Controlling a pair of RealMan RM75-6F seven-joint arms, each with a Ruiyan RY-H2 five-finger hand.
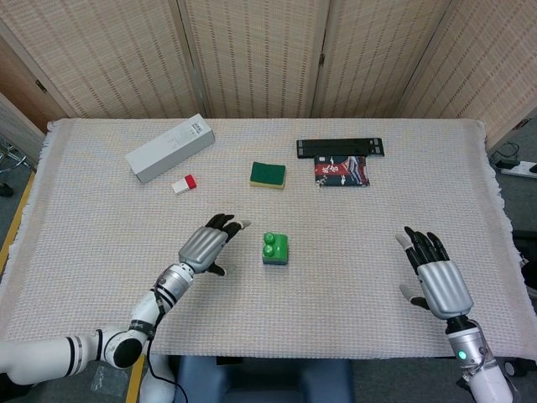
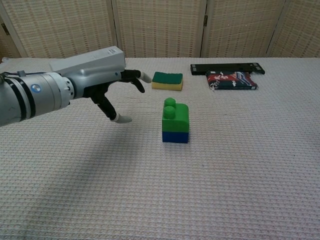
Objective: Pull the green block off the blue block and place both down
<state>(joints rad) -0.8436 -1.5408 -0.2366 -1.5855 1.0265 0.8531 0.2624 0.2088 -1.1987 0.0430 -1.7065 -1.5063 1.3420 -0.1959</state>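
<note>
Green block (image 1: 275,245) sits stacked on the blue block (image 1: 273,259), near frame center in the head view, on the woven tablecloth (image 1: 101,227). In the chest view the green block (image 2: 175,115) is on top, two round studs up, and the blue block (image 2: 175,136) is under it, touching the cloth.

Left hand (image 1: 207,244) is just left of the stack, empty, fingers spread apart and pointing toward the blocks, not touching them. Chest view shows the same hand (image 2: 102,82) coming in from the left edge, thumb hanging down, fingertips (image 2: 144,77) short of the green block with a clear gap.

Right hand (image 1: 434,276) is at lower right of the head view, well apart from the blocks, palm down, fingers spread, holding nothing. It doesn't show in the chest view.

Further back: a green and yellow sponge (image 1: 268,175) above the blocks, a white box (image 1: 169,148) in the upper left, a small red and white item (image 1: 184,184) just below it, a black bar (image 1: 340,148) upper right of center with a patterned packet (image 1: 341,171) touching its lower edge. Folding screen (image 1: 252,54) behind the table.
</note>
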